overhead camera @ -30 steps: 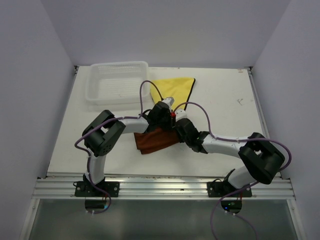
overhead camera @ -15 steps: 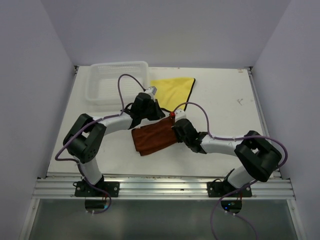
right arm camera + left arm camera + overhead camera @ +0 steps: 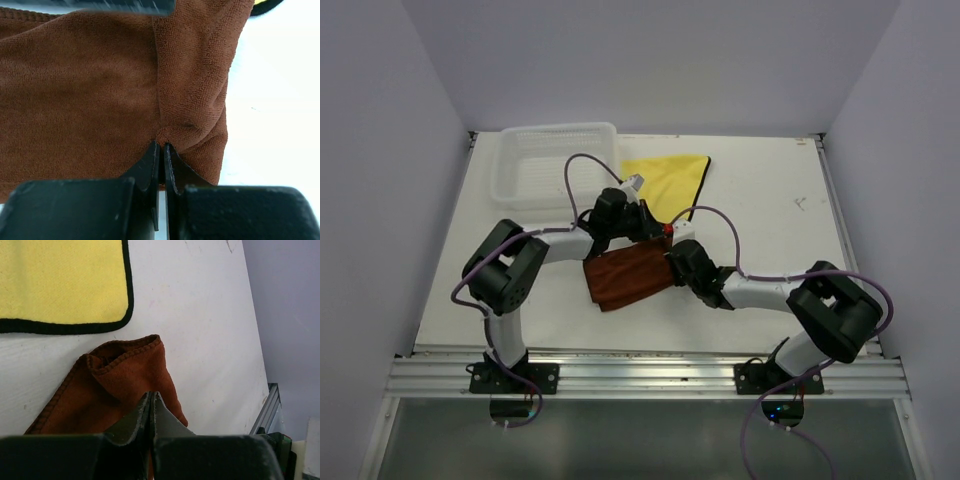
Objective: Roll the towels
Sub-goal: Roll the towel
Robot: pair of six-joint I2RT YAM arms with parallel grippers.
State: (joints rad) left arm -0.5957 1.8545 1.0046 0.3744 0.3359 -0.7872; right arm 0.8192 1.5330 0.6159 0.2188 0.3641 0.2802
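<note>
Near the middle of the table, a little toward the arms, the brown towel lies mostly flat and not yet rolled. Its 3 o'clock end is doubled over into a loose fold. The yellow towel is spread flat at about 1 o'clock from it, close by, and looks untouched. The white basket sits off at 10 o'clock.

The right claw is closed narrow on the brown towel's 3 o'clock edge, and the cloth puckers right at its tips, so it has a pinch of fabric. The left claw is also pressed tight together, low over the towel's 12 o'clock side. No cloth sits between its jaws.

I would say the job is early in the first towel, at the point of turning one end over to start the roll. The next move seems to call for the right claw to let go of that folded end, keeping the edge even so the roll starts tight and not skewed. The yellow towel would come after.
</note>
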